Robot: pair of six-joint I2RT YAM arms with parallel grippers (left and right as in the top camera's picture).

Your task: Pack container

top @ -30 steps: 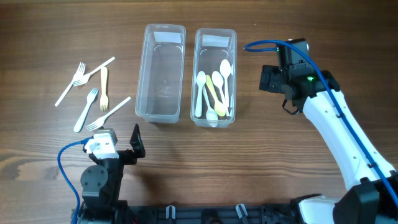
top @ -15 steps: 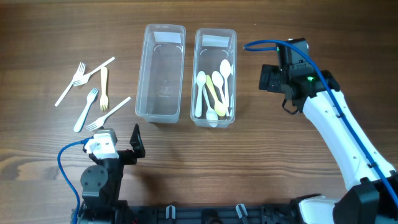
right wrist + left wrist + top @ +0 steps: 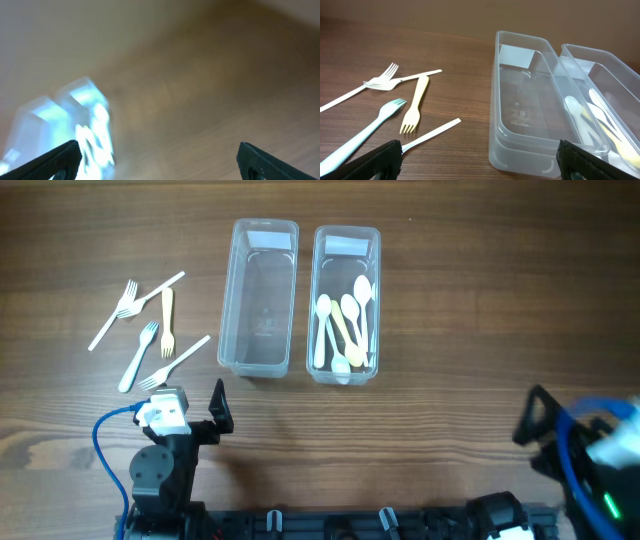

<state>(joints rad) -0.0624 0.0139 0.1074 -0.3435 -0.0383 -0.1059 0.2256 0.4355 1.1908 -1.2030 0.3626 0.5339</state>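
Observation:
Two clear containers stand side by side at the table's back. The left container (image 3: 229,300) is empty; it also shows in the left wrist view (image 3: 520,150). The right container (image 3: 312,300) holds several white and yellow spoons (image 3: 345,320). Several plastic forks (image 3: 150,330) lie loose on the wood to the left, also in the left wrist view (image 3: 415,105). My left gripper (image 3: 195,408) is open and empty at the front left, short of the forks. My right gripper (image 3: 535,430) is open and empty at the front right, far from the containers.
The wooden table is bare between the containers and the front edge. The right wrist view is motion-blurred; the containers (image 3: 75,125) show there only as a pale smear at the left. The right container and its spoons (image 3: 600,115) sit at the right of the left wrist view.
My right arm has swung from beside the right container back to the table's front right corner. The left arm, forks, spoons and containers have not moved.

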